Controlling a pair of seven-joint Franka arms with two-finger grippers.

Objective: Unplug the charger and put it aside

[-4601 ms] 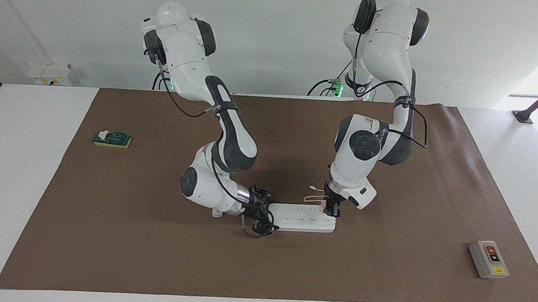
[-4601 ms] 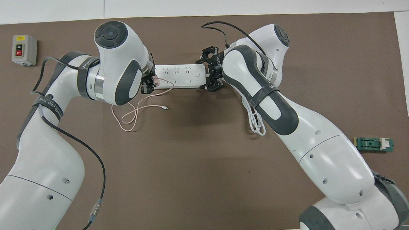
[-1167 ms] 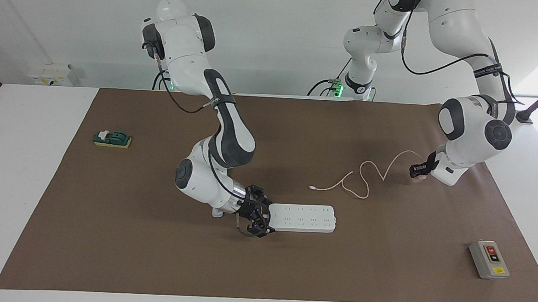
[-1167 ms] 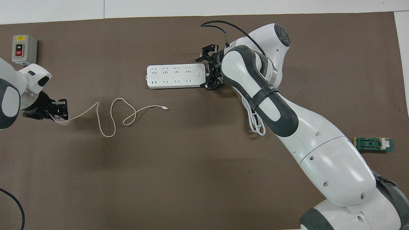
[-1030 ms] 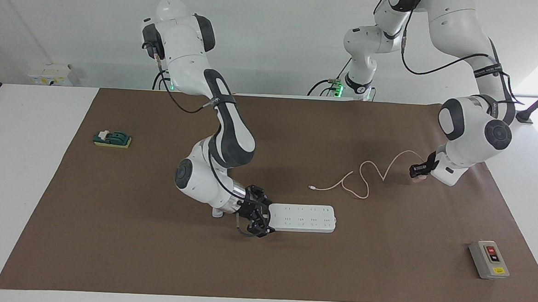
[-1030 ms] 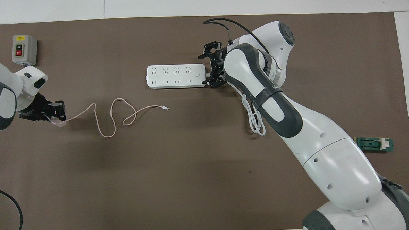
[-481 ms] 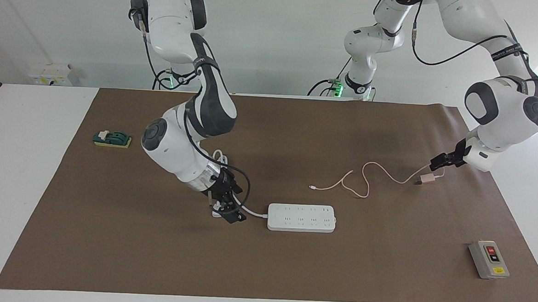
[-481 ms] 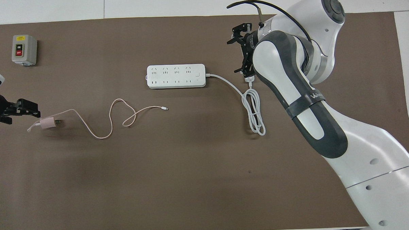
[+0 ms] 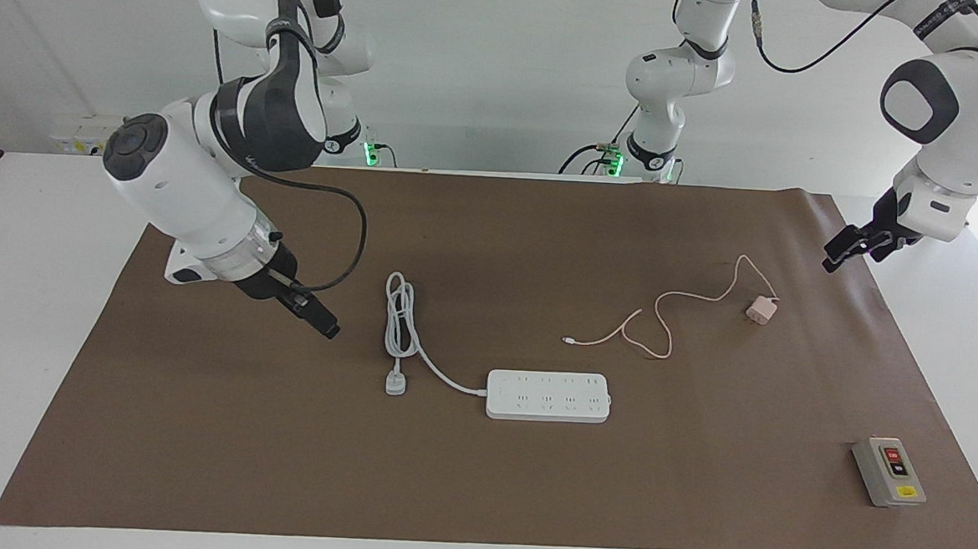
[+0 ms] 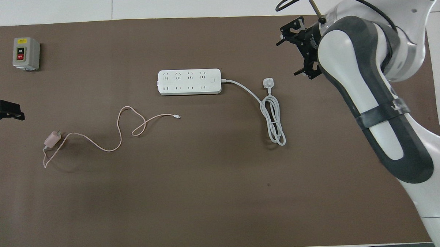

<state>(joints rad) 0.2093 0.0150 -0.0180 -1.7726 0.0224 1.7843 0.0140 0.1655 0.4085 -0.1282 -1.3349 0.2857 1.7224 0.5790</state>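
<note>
In the overhead view the left gripper (image 10: pixel 0 111) is cut off by the picture's edge, so only its dark tips show. The charger's (image 9: pixel 760 310) prongs can just be made out, but the writing on the switch box (image 10: pixel 26 53) cannot be read.

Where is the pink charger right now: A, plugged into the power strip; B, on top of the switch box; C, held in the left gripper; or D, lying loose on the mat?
D: the charger lies on the mat apart from the power strip, with the left gripper open off to one side.
</note>
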